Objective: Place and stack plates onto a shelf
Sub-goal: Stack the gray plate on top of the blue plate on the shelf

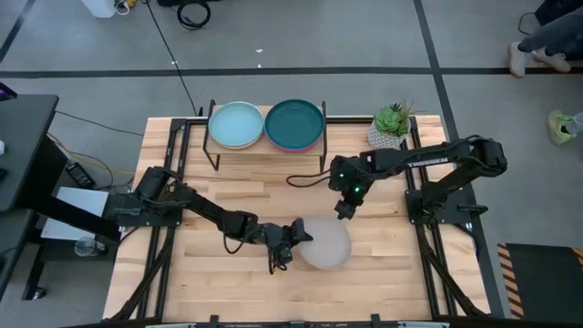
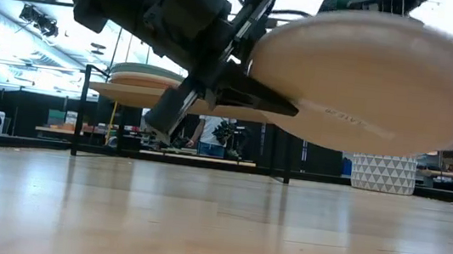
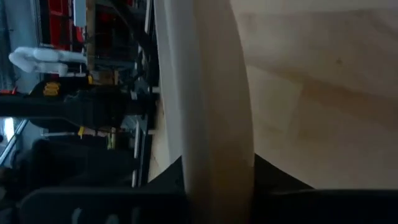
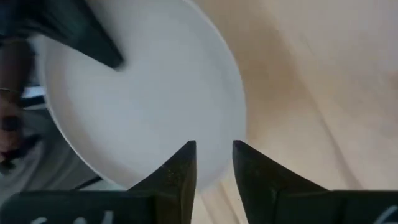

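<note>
Cream plate (image 1: 325, 242) hangs clear above the slatted tabletop (image 1: 228, 196), pinched at its rim by my left gripper (image 1: 290, 239), fingers clamped on the edge. My right gripper (image 1: 344, 211) sits at the plate's opposite rim with its fingers apart, not gripping. On the shelf (image 1: 267, 148) I see the light blue plate (image 1: 236, 124) and dark teal plate (image 1: 294, 123) side by side. White lettering on the right arm is too small for me to read.

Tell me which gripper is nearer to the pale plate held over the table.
Left. The left gripper grips the pale plate by its edge, lifted off the table. The right gripper hovers just above the plate's opposite rim, fingers open, not touching it.
</note>
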You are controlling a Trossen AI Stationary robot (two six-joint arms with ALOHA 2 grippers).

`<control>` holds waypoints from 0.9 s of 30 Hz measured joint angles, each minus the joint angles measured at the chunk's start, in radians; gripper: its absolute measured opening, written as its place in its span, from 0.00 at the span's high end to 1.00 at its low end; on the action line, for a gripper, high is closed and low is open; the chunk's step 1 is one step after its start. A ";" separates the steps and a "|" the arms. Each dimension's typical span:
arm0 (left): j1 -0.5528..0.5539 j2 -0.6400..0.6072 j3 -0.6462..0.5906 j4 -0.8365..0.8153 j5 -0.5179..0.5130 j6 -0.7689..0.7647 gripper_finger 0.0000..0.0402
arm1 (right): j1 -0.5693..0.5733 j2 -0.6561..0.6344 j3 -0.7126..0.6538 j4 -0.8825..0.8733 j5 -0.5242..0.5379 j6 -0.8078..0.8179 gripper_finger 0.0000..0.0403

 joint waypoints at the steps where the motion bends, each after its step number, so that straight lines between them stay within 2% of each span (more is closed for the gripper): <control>1: -0.003 -0.005 0.000 -0.012 -0.016 -0.001 0.83 | -0.008 0.000 0.025 -0.064 0.014 -0.014 0.72; 3: -0.013 -0.022 0.000 -0.051 -0.064 -0.017 0.84 | -0.017 -0.011 0.076 -0.184 0.063 -0.064 0.71; 6: -0.029 -0.095 -0.001 -0.192 -0.137 -0.080 0.86 | -0.015 -0.059 0.127 -0.320 0.198 -0.118 0.71; 9: -0.044 -0.190 -0.001 -0.360 -0.199 -0.169 0.86 | -0.004 -0.150 0.129 -0.351 0.314 -0.121 0.71; 12: -0.072 -0.278 -0.001 -0.499 -0.309 -0.241 0.86 | 0.028 -0.255 0.104 -0.348 0.444 -0.091 0.71; 16: -0.126 -0.397 0.000 -0.670 -0.439 -0.332 0.86 | 0.118 -0.403 0.024 -0.283 0.616 -0.009 0.71; 20: -0.149 -0.517 -0.001 -0.841 -0.598 -0.440 0.86 | 0.219 -0.504 -0.107 -0.150 0.720 0.080 0.71; 23: -0.114 -0.605 -0.001 -0.958 -0.682 -0.503 0.86 | 0.271 -0.524 -0.214 0.002 0.743 0.094 0.71; 27: -0.008 -0.697 -0.002 -1.037 -0.703 -0.530 0.86 | 0.305 -0.491 -0.304 0.182 0.742 0.071 0.71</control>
